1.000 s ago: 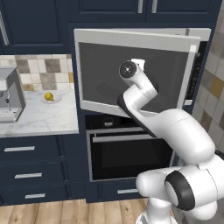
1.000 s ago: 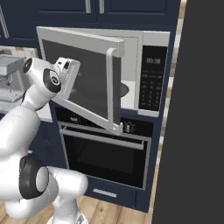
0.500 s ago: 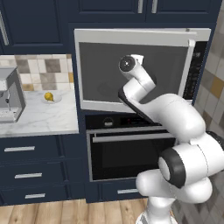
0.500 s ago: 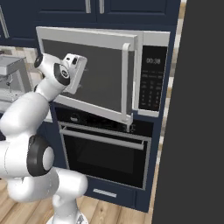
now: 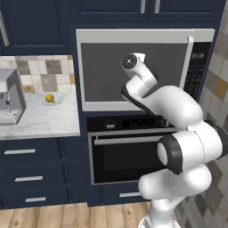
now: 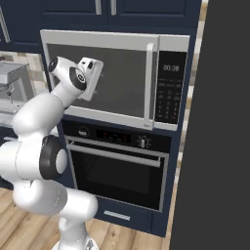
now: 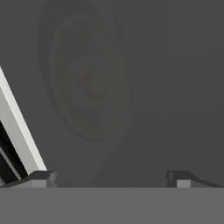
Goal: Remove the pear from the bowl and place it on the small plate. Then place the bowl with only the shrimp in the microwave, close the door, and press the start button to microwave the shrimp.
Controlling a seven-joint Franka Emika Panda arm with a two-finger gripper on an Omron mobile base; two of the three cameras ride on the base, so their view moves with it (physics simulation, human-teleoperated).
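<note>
The microwave door (image 5: 107,67) stands slightly ajar, its handle (image 6: 150,83) beside the control panel (image 6: 168,93). My gripper (image 7: 112,177) is open, its fingertips (image 7: 41,177) wide apart and hard up against the dark door glass. The hand (image 6: 90,78) rests on the door's left half. Through the glass the bowl (image 7: 89,87) shows faintly, with a dim reddish shrimp (image 7: 91,85) inside. The yellow pear (image 5: 50,98) lies on the small plate (image 5: 58,102) on the counter to the left.
A coffee machine (image 5: 9,100) stands on the marble counter (image 5: 40,122) at the left. A built-in oven (image 5: 129,151) sits under the microwave. A tiled wall closes off the right side.
The microwave door has swung from well ajar to almost shut, with my hand following it in toward the microwave.
</note>
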